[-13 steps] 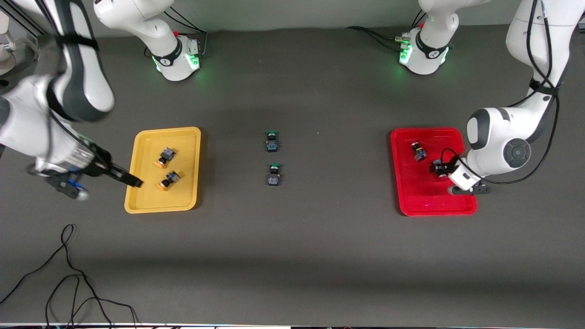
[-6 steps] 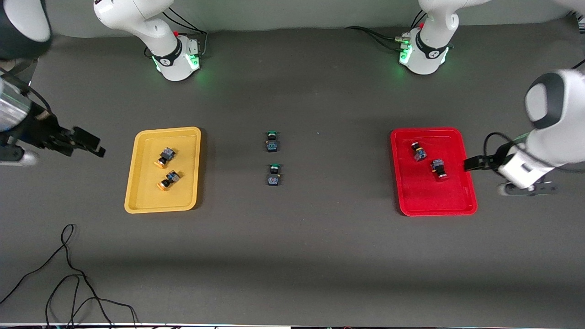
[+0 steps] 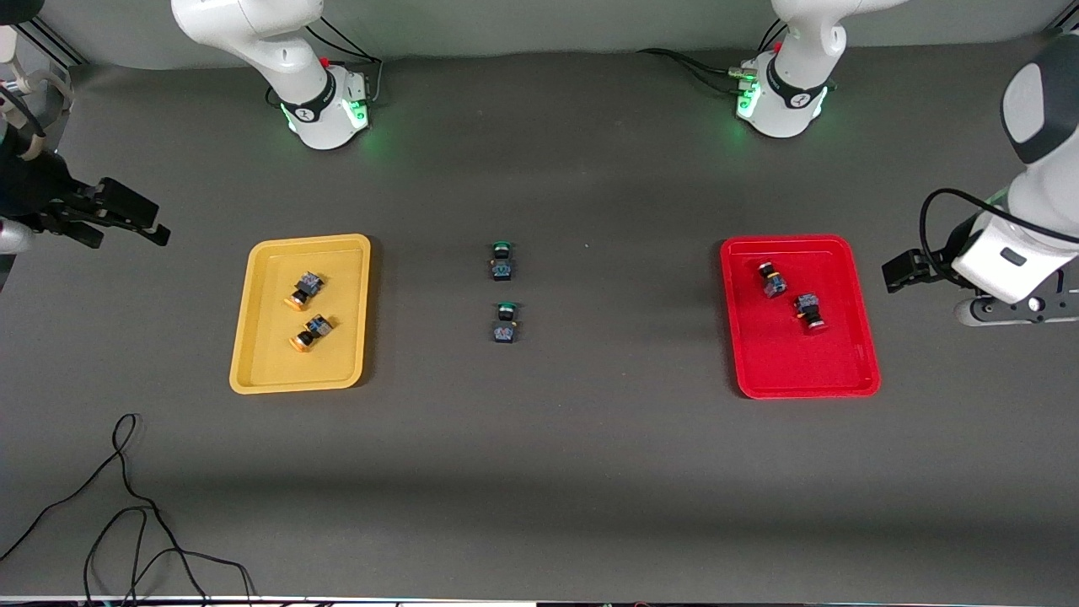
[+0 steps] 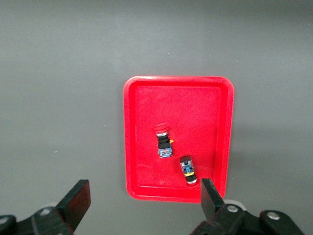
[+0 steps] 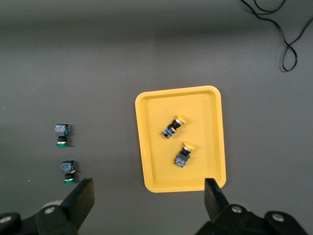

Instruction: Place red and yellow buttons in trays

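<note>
The yellow tray [image 3: 270, 362] holds two orange-yellow-capped buttons [image 3: 305, 288] [image 3: 312, 331]. The red tray [image 3: 801, 371] holds two red-capped buttons [image 3: 771, 279] [image 3: 810, 310]. My right gripper [image 3: 143, 221] is open and empty, up over the table at the right arm's end, off the yellow tray. My left gripper [image 3: 895, 274] is open and empty, up over the table at the left arm's end, off the red tray. The left wrist view shows the open left gripper [image 4: 145, 200], the red tray [image 4: 142, 122] and both red buttons [image 4: 163, 143] [image 4: 188, 170]. The right wrist view shows the open right gripper [image 5: 149, 198], the yellow tray [image 5: 151, 166] and both yellow buttons [image 5: 172, 127] [image 5: 184, 154].
Two green-capped buttons [image 3: 502, 260] [image 3: 505, 323] lie on the table between the trays; they also show in the right wrist view [image 5: 61, 134] [image 5: 68, 171]. A black cable [image 3: 126, 506] lies loose near the front camera at the right arm's end.
Both grippers have drawn up and away from their trays toward the table's ends. The left gripper has let go of a red button, which now lies in the red tray.
</note>
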Controlling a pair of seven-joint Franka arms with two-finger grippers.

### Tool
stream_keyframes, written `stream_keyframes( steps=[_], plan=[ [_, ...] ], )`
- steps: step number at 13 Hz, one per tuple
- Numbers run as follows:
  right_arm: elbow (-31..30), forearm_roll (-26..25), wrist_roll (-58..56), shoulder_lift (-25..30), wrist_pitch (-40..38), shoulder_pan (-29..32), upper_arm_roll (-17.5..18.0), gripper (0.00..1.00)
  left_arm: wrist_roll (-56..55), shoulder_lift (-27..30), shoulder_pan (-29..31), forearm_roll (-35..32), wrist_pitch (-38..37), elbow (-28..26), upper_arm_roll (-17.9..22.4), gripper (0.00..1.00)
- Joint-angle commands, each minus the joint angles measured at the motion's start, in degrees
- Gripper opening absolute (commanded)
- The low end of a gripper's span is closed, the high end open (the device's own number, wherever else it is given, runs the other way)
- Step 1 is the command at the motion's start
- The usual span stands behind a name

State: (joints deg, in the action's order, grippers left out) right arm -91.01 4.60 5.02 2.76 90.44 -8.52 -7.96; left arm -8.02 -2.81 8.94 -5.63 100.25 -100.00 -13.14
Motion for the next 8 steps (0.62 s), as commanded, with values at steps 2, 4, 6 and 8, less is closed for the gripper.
stream_keyframes(
  steps=[2, 4, 6, 8],
  plan=[
    [1.27, -1.09, -1.24, -1.35, -2.02, 7.02, 7.25, 1.0, -1.29, 1.92, -2.77, 0.18, -1.81, 0.78, 1.09, 1.0],
    [1.27, -1.09, -1.16, -1.88, -2.11, 6.77, 7.34, 1.0, -1.64, 2.36, -11.54, 0.36, -2.34, 0.77, 9.41, 1.0],
    [1.36, -1.87, -1.07, -3.37, -2.03, 6.68, 7.26, 1.0, -1.56, 2.28, -11.93, 0.36, -1.99, 0.78, 9.89, 1.0],
    [1.36, -3.9, -1.07, -3.99, -2.03, 6.59, 7.34, 1.0, -1.56, 2.45, -11.76, 1.41, -2.43, 0.77, 10.15, 1.0]
  ],
)
